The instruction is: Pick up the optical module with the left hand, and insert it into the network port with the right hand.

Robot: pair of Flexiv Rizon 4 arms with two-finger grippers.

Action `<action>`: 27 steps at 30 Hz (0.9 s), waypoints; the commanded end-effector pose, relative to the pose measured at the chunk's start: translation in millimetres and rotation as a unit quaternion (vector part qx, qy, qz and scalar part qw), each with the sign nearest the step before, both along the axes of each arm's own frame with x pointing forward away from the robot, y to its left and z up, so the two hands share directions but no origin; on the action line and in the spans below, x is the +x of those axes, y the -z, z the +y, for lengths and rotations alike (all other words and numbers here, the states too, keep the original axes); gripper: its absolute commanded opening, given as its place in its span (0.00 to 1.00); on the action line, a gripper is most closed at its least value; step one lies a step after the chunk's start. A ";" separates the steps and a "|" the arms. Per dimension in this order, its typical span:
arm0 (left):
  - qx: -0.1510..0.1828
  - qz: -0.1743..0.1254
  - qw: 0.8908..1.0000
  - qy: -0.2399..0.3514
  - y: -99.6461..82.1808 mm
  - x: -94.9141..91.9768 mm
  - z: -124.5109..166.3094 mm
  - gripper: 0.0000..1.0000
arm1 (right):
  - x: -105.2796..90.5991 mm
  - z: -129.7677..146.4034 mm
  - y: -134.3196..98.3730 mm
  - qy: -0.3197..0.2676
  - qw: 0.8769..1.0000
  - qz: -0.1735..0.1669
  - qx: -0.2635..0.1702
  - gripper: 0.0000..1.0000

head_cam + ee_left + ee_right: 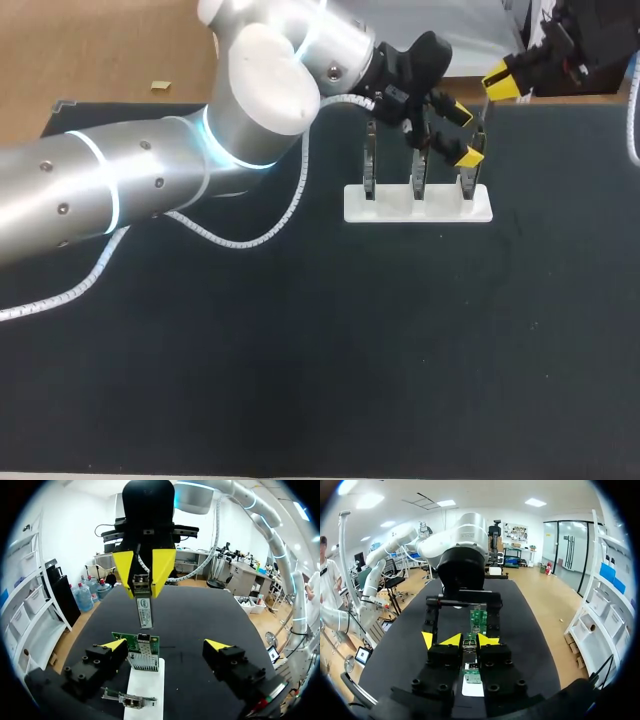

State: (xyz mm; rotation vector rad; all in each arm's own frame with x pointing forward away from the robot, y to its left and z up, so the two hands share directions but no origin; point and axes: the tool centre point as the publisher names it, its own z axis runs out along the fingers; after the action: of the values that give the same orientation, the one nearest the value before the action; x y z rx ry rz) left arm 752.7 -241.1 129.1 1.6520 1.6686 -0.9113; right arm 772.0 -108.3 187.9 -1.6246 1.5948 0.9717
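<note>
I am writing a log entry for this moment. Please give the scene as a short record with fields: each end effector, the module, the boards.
left end effector: open, holding nothing, low by the stand
right end effector: shut on the optical module
optical module: hanging lengthwise between the right arm's yellow tips, just above a green board, not yet inserted
green board: upright on the stand
white stand: carries three upright boards
table: dark surface

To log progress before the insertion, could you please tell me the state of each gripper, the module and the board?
left gripper: open, green board between its fingers.
right gripper: shut on the optical module.
optical module: held upright above the board, not inserted.
green board: standing upright on the white stand.
</note>
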 end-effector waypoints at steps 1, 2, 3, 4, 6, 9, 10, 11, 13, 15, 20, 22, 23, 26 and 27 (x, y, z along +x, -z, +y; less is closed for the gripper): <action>0.003 0.003 1.000 0.003 -0.6 4.2 -1.8 1.00 | -2.0 2.4 1.2 0.000 1.000 -0.002 -0.007 0.00; 0.003 0.003 1.000 0.003 -0.6 4.2 -1.8 1.00 | -2.0 2.5 1.4 -0.001 1.000 -0.002 -0.005 0.00; 0.003 0.003 1.000 0.003 -0.6 4.2 -1.8 1.00 | -2.1 2.4 1.4 -0.001 1.000 -0.002 -0.005 0.00; 0.003 0.003 1.000 0.003 -0.6 4.2 -1.8 1.00 | -2.3 2.4 1.4 -0.002 1.000 -0.002 -0.004 0.00; 0.003 0.003 1.000 0.003 -0.6 4.2 -1.8 1.00 | -2.6 2.2 1.4 -0.003 1.000 -0.002 -0.002 0.00; 0.003 0.003 1.000 0.003 -0.6 4.2 -1.8 1.00 | -3.6 2.5 1.6 -0.003 1.000 -0.002 -0.003 0.00; 0.003 0.003 1.000 0.003 -0.6 4.2 -1.8 1.00 | -4.1 2.8 1.8 -0.004 1.000 -0.003 -0.003 0.00; 0.003 0.003 1.000 0.003 -0.6 4.2 -1.8 1.00 | -4.6 3.1 2.2 -0.004 1.000 -0.002 -0.004 0.00; 0.003 0.003 1.000 0.003 -0.6 4.2 -1.8 1.00 | -5.3 3.4 2.5 0.000 1.000 -0.003 0.000 0.00; 0.003 0.003 1.000 0.003 -0.6 4.2 -1.8 1.00 | -5.9 3.8 2.5 0.001 1.000 -0.005 0.000 0.00; 0.003 0.003 1.000 0.003 -0.6 4.2 -1.8 1.00 | -8.0 5.3 3.5 0.002 1.000 -0.009 0.001 0.00; 0.003 0.003 1.000 0.003 -0.6 4.2 -1.8 1.00 | -9.2 6.1 5.6 0.000 1.000 -0.011 -0.001 0.00; 0.003 0.003 1.000 0.003 -0.6 4.2 -1.8 1.00 | -9.3 6.3 6.0 0.001 1.000 -0.011 -0.001 0.00; 0.003 0.003 1.000 0.003 -0.6 4.2 -1.8 1.00 | -9.4 6.5 6.3 0.003 1.000 -0.010 0.002 0.00; 0.003 0.003 1.000 0.003 -0.6 4.2 -1.8 1.00 | -9.3 6.5 6.6 0.003 1.000 -0.010 0.002 0.00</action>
State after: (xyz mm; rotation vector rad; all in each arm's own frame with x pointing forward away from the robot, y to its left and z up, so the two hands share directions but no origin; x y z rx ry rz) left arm 752.7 -241.1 129.1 1.6520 1.6686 -0.9114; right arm 767.5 -102.1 181.5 -1.6269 1.5810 0.9623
